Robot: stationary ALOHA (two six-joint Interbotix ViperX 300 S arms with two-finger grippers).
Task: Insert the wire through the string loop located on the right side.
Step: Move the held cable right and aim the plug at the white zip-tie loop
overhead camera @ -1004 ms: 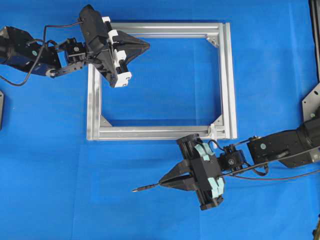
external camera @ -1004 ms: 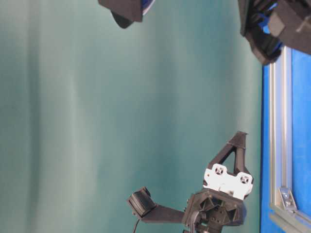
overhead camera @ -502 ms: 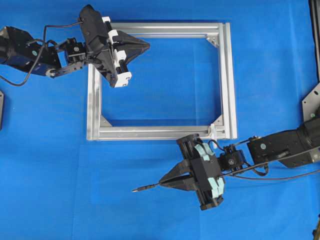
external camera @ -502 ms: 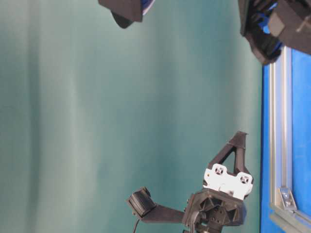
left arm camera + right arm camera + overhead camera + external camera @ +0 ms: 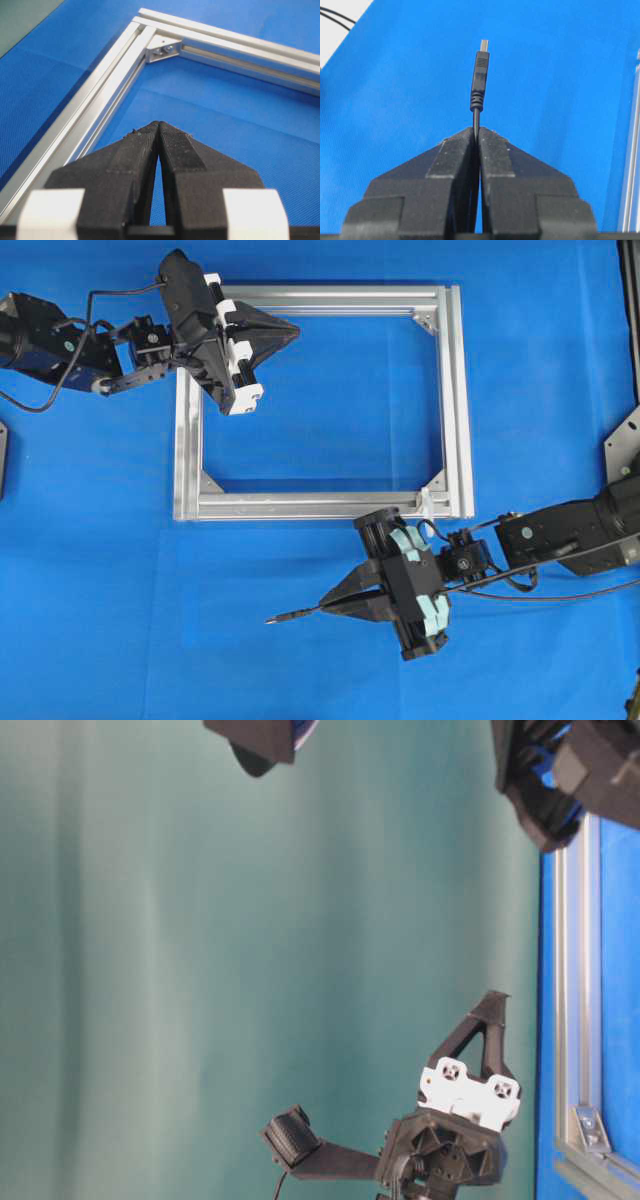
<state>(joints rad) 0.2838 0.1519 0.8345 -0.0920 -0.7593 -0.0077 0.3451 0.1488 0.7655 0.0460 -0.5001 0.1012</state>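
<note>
**Operator:** Fingers (image 5: 495,165) on my right gripper (image 5: 476,131) are pinching the wire (image 5: 476,117) just behind its plug, which sticks out ahead of the tips. My left gripper (image 5: 158,124) has its fingers pressed together on nothing, hovering over the frame's top left corner.

**Observer:** Anything different from a second ago?

**Operator:** Nothing. Both arms and the plug sit where they were, so I'd call this a pause; no threading has started.

**Observer:** What's around, biggest first?

**Operator:** Blue table cover (image 5: 540,350), then the aluminium frame (image 5: 451,400), then the string loop (image 5: 427,502), whitish, at the frame's lower right corner. The plug lies below the frame, pointing left, away from the loop.

**Observer:** Obstacles?

**Operator:** I judge my own right gripper sits between plug and loop, so it needs to turn round. Nothing else stands in between.
</note>
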